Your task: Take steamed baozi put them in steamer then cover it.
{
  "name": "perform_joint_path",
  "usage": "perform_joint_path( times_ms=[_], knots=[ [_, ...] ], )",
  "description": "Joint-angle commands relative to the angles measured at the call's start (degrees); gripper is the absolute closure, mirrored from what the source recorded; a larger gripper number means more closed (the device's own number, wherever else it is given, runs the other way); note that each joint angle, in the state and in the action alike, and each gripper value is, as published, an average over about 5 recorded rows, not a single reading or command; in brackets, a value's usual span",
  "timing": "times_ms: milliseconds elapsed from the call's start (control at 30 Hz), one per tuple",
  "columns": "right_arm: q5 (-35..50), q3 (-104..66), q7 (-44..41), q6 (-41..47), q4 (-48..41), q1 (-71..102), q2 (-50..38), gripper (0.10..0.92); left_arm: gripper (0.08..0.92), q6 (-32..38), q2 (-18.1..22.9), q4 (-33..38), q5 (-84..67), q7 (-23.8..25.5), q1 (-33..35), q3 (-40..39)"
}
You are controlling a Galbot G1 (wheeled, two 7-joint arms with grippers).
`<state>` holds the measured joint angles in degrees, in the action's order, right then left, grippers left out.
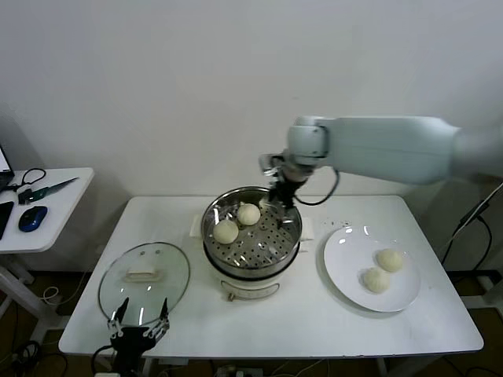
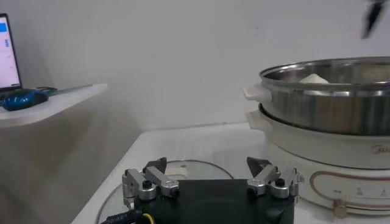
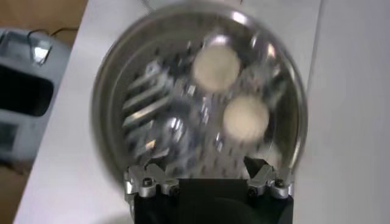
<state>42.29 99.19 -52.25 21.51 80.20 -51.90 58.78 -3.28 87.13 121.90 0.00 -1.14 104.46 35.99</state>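
Note:
The steel steamer (image 1: 211, 247) stands mid-table on its white base. Two baozi lie on its perforated tray, one (image 1: 249, 214) further back and one (image 1: 226, 231) nearer the left. Two more baozi (image 1: 390, 259) (image 1: 376, 280) lie on the white plate (image 1: 346, 251) at the right. My right gripper (image 1: 281, 196) hovers over the steamer's far right rim, open and empty. In the right wrist view it (image 3: 201, 164) looks down on the steamer (image 3: 100, 122) and both buns (image 3: 216, 66) (image 3: 245, 117). My left gripper (image 1: 140, 322) is open at the front left, by the glass lid (image 1: 144, 281).
The left wrist view shows the left gripper (image 2: 207, 163) low over the lid (image 2: 183, 167), with the steamer (image 2: 329, 103) to one side. A side table (image 1: 47, 212) with a blue mouse (image 1: 31, 218) and cables stands beyond the table's left edge. A wall is close behind.

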Motion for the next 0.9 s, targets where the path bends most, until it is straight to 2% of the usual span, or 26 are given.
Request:
perform_joint_path(
  times_ms=[33,233,433,633,900],
  knots=[
    [-13.05,7.70,-3.54,-4.20,9.16,-1.33,-25.35,0.203,0.177,0.01,0.09,-0.10,0.03,0.01,0.00,-0.06],
    [-23.14,-5.18,-2.32,-4.59,5.07,16.83,-31.74,0.203,0.177,-0.04,0.34,-0.13,0.03,0.04,-0.02,0.30],
    [-28.33,-15.71,-2.03,-5.27,-1.52,28.87,-30.35,0.203,0.177,-0.21,0.59,-0.30,0.25,0.06,-0.02,0.59],
    [-30.48,-20.45,-1.86,-5.62,-6.91,34.31,-26.93,0.203,0.177,-0.22,1.11,-0.33,0.74,0.05,0.30,0.60],
    [-30.50,-23.09,-1.45,-4.75,-9.67,38.65,-23.64,0.203,0.177,-0.09,1.20,-0.54,0.98,0.03,0.71,0.71]
  ],
)
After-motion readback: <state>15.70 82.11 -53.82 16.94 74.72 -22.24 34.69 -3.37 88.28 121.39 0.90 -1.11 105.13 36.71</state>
